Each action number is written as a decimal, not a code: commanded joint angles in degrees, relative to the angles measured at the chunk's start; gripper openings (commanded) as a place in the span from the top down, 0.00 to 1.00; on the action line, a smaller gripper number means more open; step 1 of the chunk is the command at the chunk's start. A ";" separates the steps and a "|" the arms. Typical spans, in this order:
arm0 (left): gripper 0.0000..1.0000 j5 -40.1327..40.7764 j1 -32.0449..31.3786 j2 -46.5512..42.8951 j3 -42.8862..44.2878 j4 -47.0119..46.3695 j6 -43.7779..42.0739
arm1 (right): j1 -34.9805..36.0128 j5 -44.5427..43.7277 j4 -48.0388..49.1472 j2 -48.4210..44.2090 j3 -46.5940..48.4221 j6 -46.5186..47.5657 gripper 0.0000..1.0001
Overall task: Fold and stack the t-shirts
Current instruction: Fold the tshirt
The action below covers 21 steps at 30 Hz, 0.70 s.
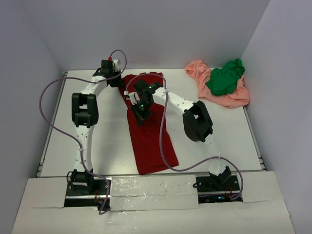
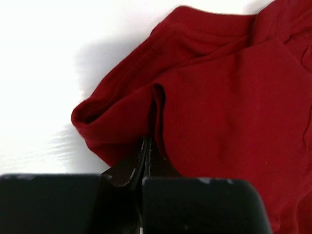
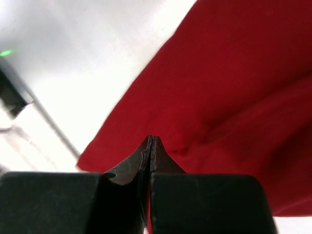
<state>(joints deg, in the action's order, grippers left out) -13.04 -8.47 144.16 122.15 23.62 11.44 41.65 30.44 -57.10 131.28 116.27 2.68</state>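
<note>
**Both jaws clenched on the red shirt**

Left jaws: clamped flat together, pinching a raised fold of the dark red t-shirt at a sleeve end, just beside the cloth's edge on the white table.

Right jaws: clamped the same way, tips sunk in a small pucker of the same red cloth, near one straight edge of it.

From above:
- Left pinch at the shirt's far left corner.
- Right pinch lower down on the upper half, a little left of the centre line.
- Red shirt lies as a long narrow strip from the far side of the table toward the near edge, roughly between the two arm bases, with the near end slanting right.
- Left arm up along the left of the strip.
- Right arm in from the right, wrist over the cloth.
- Far right corner, well apart from the red one: bright green t-shirt crumpled on top of salmon-pink t-shirt, both bunched and unfolded.
- Purple cables looping off both arms, the right one draped across the lower part of the red strip.
</note>
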 commanded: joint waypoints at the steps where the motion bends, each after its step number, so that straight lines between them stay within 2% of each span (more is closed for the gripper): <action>1: 1.00 -1.38 -0.23 1.82 4.76 2.39 0.25 | 1.23 -7.81 6.45 -7.08 -4.88 0.92 1.00; 3: 1.00 -1.03 -0.23 2.27 5.91 3.10 0.42 | 2.20 -17.19 13.98 -11.72 -9.11 1.54 1.00; 4: 1.00 -0.85 -0.23 2.79 6.34 3.45 0.42 | 3.17 -19.34 16.21 -13.14 -12.87 2.59 1.00; 7: 1.00 -0.76 -0.23 3.23 7.40 4.16 0.42 | 4.14 -23.93 21.94 -15.79 -16.33 2.42 1.00; 10: 1.00 -0.41 -0.23 3.24 7.49 4.16 0.42 | 3.97 -19.56 20.90 -13.08 -13.01 0.23 1.00; 12: 1.00 0.11 -0.23 3.06 7.32 4.07 0.25 | 3.97 -14.29 13.97 -9.14 -8.19 -0.74 1.00; 13: 1.00 0.12 -0.23 2.62 6.62 3.72 0.42 | 4.14 -11.04 11.95 -5.11 -3.46 -1.96 1.00; 15: 1.00 0.29 -0.23 2.36 6.09 3.37 0.25 | 4.23 -7.86 8.68 -2.01 -0.36 -2.59 1.00; 21: 1.00 0.82 -0.23 0.86 3.80 1.87 0.16 | 4.93 -8.99 3.93 6.96 2.48 -5.49 1.00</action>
<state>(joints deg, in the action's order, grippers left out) -13.26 -8.49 146.52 126.56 26.02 11.51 46.00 20.12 -47.22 134.82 117.47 -0.89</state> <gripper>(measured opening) 0.010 0.007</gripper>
